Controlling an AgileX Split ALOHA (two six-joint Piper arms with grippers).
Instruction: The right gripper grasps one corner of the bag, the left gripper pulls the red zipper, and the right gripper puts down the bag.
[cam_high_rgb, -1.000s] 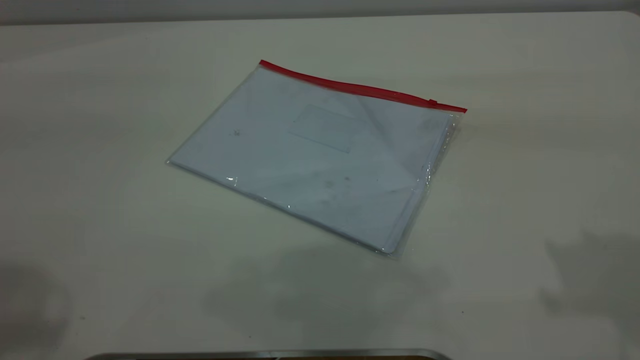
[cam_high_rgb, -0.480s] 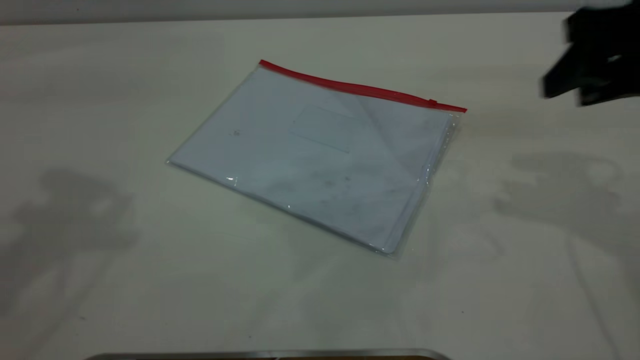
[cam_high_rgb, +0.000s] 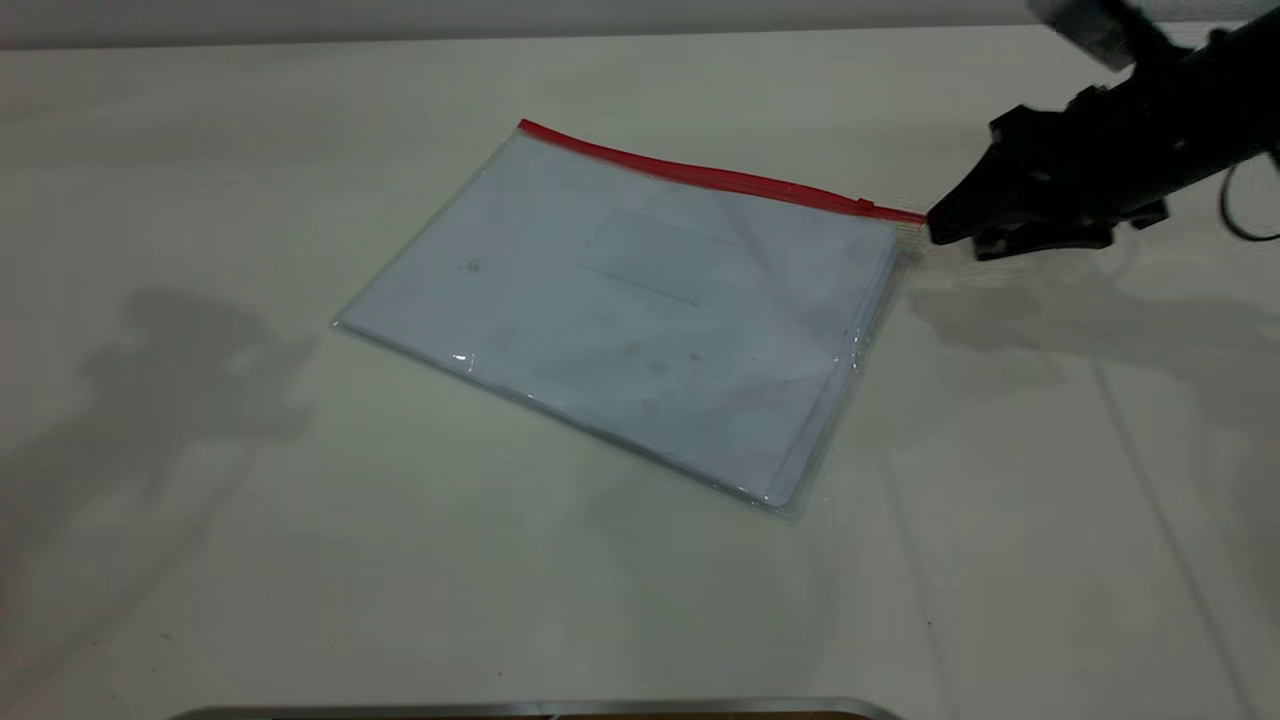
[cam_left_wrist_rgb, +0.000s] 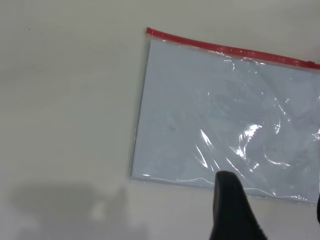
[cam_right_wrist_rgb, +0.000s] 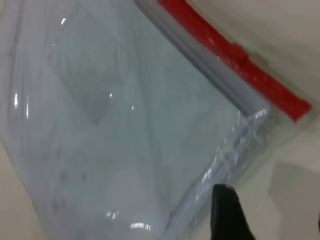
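On the table (cam_high_rgb: 200, 150), clear bag (cam_high_rgb: 640, 310) holding white paper, right pincer (cam_high_rgb: 940, 228) parted beside its red-zippered corner.

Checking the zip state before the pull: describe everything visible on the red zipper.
The red zipper is a thin bright red strip, plastic by its look, along the bag's far long edge, lying flat on the table. Its small slider tab sits near the right-hand end. The right claw is just off that end; contact cannot be told.

i see pale cream table (cam_high_rgb: 300, 560), matte, soft grey shadows lying at left and right sides. thin metal edge (cam_high_rgb: 540, 708) along near side. grey wall strip (cam_high_rgb: 400, 18) behind table.
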